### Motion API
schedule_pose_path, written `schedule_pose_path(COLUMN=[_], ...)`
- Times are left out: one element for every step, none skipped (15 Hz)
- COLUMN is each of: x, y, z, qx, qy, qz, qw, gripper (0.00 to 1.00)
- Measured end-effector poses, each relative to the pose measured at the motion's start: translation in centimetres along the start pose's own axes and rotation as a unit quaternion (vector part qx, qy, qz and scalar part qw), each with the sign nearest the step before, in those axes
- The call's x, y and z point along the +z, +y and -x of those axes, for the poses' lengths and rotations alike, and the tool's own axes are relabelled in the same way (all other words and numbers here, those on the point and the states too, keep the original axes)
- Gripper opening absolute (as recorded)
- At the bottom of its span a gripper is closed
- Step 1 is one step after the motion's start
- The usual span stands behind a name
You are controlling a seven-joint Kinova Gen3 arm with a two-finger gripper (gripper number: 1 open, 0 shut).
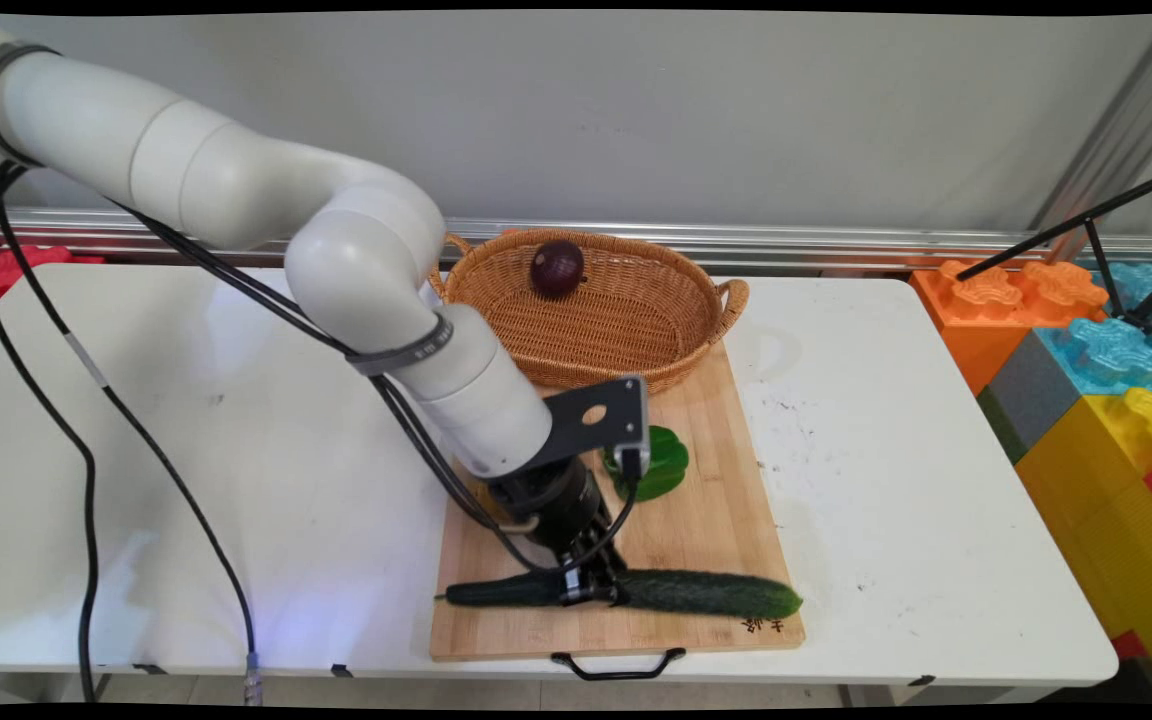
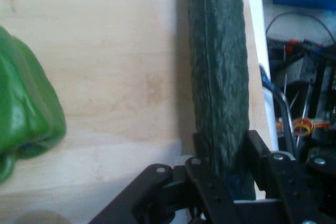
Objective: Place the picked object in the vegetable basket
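A: Cucumber first. Where does it lie?

B: Flat along the near edge of the wooden cutting board, lengthwise across it. The claw is down on it, around its middle, one finger on each side.

A: Closed on it?

B: Yes. The hand view shows the black fingers pressed against the dark green skin on both sides, so the claw grips the cucumber, which rests on the board.

A: What is around the claw?

B: Just behind it, on the same board, sits a green bell pepper, apart from the cucumber. Further behind, a woven basket overlaps the board's far edge, with a dark red onion inside. The board lies on the white bench, its black handle at the near side.
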Motion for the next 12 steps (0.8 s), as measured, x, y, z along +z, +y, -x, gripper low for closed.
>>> schedule_pose_path(x=[-0.6,-1.2,-2.1,-3.2,-4.5,-5.6,-6.9,-8.2,-9.3,-10.6,-11.6,-12.7], y=[0.0,0.0,0.0,-0.3,-0.7,-1.1,-1.7,-2.3,-3.0,-3.8,-4.5,-5.4], z=[-0.4,-0.9,-1.4,-2.1,-2.7,-3.1,-3.5,-3.8,-4.0,-4.2,-4.4,-4.6], qx=[-0.003,-0.007,-0.010,-0.016,-0.023,-0.028,-0.035,-0.042,-0.046,-0.051,-0.054,-0.055], qy=[0.009,0.019,0.033,0.049,0.066,0.079,0.093,0.106,0.118,0.130,0.140,0.150], qz=[0.000,0.000,-0.001,-0.007,-0.016,-0.026,-0.040,-0.056,-0.073,-0.093,-0.111,-0.132], qw=[1.0000,0.9998,0.9994,0.9986,0.9974,0.9962,0.9943,0.9919,0.9893,0.9858,0.9824,0.9783], gripper=[0.00,0.00,0.00,0.00,0.00,0.00,0.00,0.00,0.00,0.00,0.00,0.00])
